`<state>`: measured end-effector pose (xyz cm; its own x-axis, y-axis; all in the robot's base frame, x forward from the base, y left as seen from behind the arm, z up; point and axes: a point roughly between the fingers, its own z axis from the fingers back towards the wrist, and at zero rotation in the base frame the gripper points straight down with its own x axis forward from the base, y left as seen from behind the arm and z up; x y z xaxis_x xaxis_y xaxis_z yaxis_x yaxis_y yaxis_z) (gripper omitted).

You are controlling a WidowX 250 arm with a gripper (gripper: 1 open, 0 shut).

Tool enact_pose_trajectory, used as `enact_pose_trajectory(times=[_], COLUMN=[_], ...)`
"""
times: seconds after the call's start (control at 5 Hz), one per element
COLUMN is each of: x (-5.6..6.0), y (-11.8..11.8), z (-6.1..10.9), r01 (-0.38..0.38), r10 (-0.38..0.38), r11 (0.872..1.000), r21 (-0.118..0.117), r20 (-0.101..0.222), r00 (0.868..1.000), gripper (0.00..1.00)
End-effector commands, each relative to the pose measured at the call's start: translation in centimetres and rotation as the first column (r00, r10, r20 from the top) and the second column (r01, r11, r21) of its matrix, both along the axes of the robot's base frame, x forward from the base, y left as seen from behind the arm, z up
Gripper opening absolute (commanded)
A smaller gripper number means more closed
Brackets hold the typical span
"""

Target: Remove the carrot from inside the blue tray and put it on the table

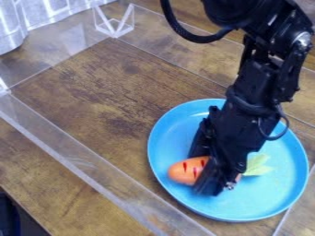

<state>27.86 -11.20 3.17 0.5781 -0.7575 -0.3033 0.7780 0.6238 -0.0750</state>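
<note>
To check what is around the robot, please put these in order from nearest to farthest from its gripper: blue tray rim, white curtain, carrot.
1. Carrot, at the fingers, inside the tray.
2. Blue tray rim, around the carrot.
3. White curtain, far upper left corner.

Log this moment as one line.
claw: shut on carrot | carrot: in tray, leafy end right of claw in view | tray: on table | removal: not done

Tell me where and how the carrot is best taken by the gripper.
Best across the middle of the carrot, probably, from above, fingers on its two long sides: it lies lengthwise in the blue tray, where the gripper already reaches down over it.
</note>
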Motion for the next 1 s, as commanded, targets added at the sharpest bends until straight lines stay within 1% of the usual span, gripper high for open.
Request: enact_pose_trajectory(times=[0.0, 0.6, 0.8], x=[1.26, 1.27, 1.35], y=[0.42, 1.16, 1.37], z=[1.98, 2.65, 2.57], r01=[-0.017, -0.019, -0.024], r10=[0.018, 0.019, 0.024], r11=[1.0, 1.0, 1.0], r21=[-0.017, 0.0, 0.0], r20=[0.058, 0.054, 0.052], r00=[0.998, 0.998, 0.998], gripper=[0.0, 0.0, 0.0])
